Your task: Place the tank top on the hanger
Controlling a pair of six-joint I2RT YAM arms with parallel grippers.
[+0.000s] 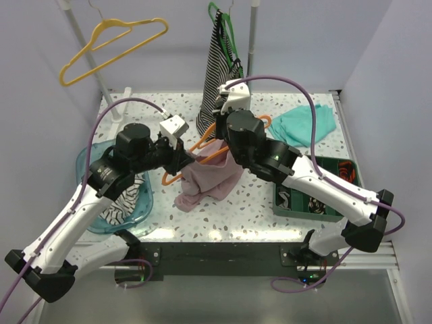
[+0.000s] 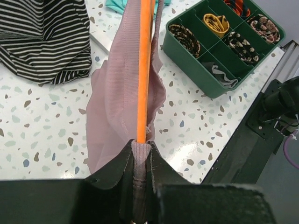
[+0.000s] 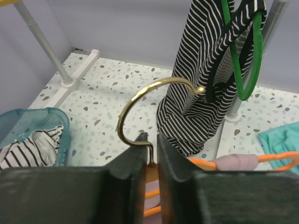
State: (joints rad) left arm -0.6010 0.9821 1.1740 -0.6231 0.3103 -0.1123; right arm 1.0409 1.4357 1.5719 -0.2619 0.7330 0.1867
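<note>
1. The left fingers (image 2: 117, 172) are pinched shut on a fold of the pink tank top (image 2: 112, 107) together with a bar of the orange hanger (image 2: 145, 70), which runs straight out from between them.
2. The right fingers (image 3: 126, 161) are clamped on the hanger's neck, just under its brass-coloured hook (image 3: 140, 93), which curls up free above them.
3. The hanger spans the gap between the two arms. The tank top drapes from it, and its lower end is bunched on the counter (image 1: 250, 216) near the front middle.
4. In the right wrist view, a pink strap wraps one orange arm of the hanger.
5. Behind, a black-and-white striped top (image 1: 219, 81) hangs on a green hanger (image 3: 247, 70), and a yellow hanger (image 1: 111, 44) hangs at the back left.
6. A teal cloth (image 1: 304, 125) lies at the back right, a green divided tray (image 1: 324, 159) sits on the right, and a translucent blue basin (image 1: 79, 158) holding striped fabric sits on the left.
</note>
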